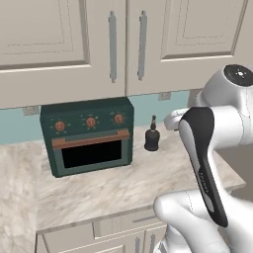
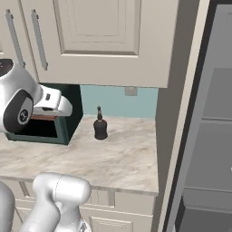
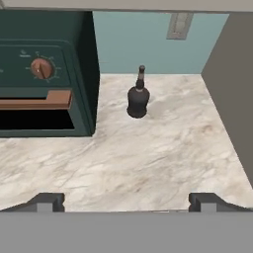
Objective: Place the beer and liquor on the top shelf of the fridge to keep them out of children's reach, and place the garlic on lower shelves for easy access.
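The liquor (image 3: 138, 100), a squat black bottle with a thin neck, stands upright on the marble counter (image 3: 148, 153) just right of the dark green oven; it also appears as the liquor (image 1: 151, 136) and the liquor (image 2: 100, 126). My gripper (image 3: 127, 202) hovers open above the counter's front part, well short of the bottle, with nothing between its fingertips (image 3: 49, 201). The fridge (image 2: 213, 149) stands at the far right with grey shelf plates inside; I cannot tell which one is the top shelf. The beer and the garlic are out of view.
The dark green countertop oven (image 1: 89, 136) sits against the teal backsplash, left of the bottle. Cream wall cabinets (image 1: 113, 44) hang low over the counter. A tall beige panel (image 2: 174, 113) separates the counter's right end from the fridge.
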### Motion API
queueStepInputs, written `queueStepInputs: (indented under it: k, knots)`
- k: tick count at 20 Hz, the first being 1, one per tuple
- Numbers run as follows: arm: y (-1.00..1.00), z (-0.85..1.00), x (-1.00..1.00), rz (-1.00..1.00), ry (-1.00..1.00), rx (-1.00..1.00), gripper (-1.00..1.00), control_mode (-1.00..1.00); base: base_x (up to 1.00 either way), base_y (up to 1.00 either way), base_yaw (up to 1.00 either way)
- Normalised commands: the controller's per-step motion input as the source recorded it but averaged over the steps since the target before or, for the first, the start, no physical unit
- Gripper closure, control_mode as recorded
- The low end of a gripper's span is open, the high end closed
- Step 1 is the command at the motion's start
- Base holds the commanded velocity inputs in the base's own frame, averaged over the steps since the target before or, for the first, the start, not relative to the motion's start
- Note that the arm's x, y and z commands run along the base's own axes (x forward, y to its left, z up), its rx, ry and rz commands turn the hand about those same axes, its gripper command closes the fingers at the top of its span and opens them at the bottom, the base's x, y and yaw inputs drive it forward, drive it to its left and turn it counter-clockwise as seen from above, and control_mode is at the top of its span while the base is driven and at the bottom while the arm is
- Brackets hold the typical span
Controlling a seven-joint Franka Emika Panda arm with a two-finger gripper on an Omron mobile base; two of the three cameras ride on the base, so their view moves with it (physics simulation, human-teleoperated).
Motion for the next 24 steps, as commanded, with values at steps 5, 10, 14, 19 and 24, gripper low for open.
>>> queueStepInputs:
  k: [5, 10, 14, 19, 24]
  knots:
    - [-0.35, -0.62, 0.10, 0.00, -0.01, 0.00, -1.00, -1.00, 0.00, 0.00, 0.00]
    - [-0.30, -0.40, 0.20, 0.03, -0.05, 0.00, -1.00, -1.00, 0.00, 0.00, 0.00]
    - [-0.08, -0.26, 0.32, 0.10, -0.07, 0.00, -1.00, -1.00, 0.00, 0.00, 0.00]
    - [-0.06, -0.35, 0.44, 0.09, -0.04, 0.00, -1.00, -1.00, 0.00, 0.00, 0.00]
    - [-0.03, -0.24, 0.53, 0.08, -0.02, 0.01, -1.00, -1.00, 0.00, 0.00, 0.00]
